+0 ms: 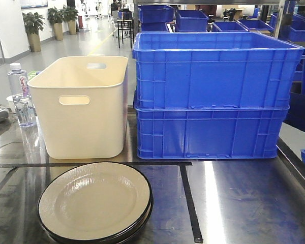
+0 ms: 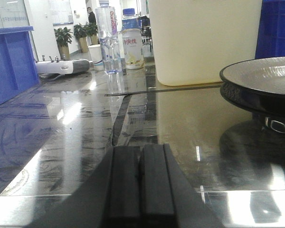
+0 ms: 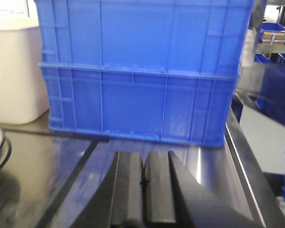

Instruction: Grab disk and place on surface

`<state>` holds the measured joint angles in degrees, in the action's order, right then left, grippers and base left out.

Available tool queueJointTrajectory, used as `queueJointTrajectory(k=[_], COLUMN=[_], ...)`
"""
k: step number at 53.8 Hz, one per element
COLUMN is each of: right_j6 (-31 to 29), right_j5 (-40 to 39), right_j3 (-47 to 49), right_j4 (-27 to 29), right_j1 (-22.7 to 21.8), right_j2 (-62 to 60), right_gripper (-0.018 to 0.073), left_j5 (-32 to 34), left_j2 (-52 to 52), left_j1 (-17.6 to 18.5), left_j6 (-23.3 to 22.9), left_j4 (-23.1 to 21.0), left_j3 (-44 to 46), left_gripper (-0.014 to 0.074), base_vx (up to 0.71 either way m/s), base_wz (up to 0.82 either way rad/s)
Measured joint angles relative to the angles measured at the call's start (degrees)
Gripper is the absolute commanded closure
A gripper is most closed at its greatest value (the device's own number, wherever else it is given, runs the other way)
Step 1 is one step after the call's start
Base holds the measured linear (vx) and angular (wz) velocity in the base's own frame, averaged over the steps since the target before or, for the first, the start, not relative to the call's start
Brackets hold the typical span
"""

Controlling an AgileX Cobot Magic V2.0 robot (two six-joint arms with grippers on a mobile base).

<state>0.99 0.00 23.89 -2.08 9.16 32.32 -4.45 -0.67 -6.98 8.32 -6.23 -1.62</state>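
I count two stacked plates (image 1: 94,202) at lower left, one cream bin (image 1: 81,107), two stacked blue crates (image 1: 213,96) at centre right, and two bottles (image 2: 107,35) at upper left.

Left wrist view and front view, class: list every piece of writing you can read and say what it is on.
Red lettering on the clear plastic water bottle's label: "Ganten".
Printed characters on the white squat bottle with blue cap: "快线".
Blue lettering on the wall panel at upper left in the left wrist view: too small to read.

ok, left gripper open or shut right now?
Shut. In the left wrist view the left gripper has its fingers pressed together, nothing between them.
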Motion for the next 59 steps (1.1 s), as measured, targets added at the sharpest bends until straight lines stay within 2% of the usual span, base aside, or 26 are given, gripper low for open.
queueJointTrajectory(k=[12,17,27,59], right_j6=[4.9,5.9,6.2,6.2], right_j5=[0.6,2.7,5.2,5.7], right_j3=[-20.2,-25.1,-25.6,-25.6], right_j4=[-1.8,-1.8,-2.9,-3.7], right_j1=[0.0,0.0,-0.1,-1.6], right_j2=[-17.9,-24.5,-32.6,-32.8], right_gripper=[0.0566,0.0566,0.0566,0.0566], left_j5=[0.0,0.0,0.0,-0.1], left_j2=[0.0,0.0,0.0,0.0], left_j1=[0.0,0.0,0.0,0.0], left_j6=[0.0,0.0,0.0,0.0], left_j4=[0.0,0.0,0.0,0.0], left_j3=[0.0,0.0,0.0,0.0], left_gripper=[0.0595,0.0595,0.0595,0.0595], base_vx=[0.0,0.0,0.0,0.0], base_wz=[0.0,0.0,0.0,0.0])
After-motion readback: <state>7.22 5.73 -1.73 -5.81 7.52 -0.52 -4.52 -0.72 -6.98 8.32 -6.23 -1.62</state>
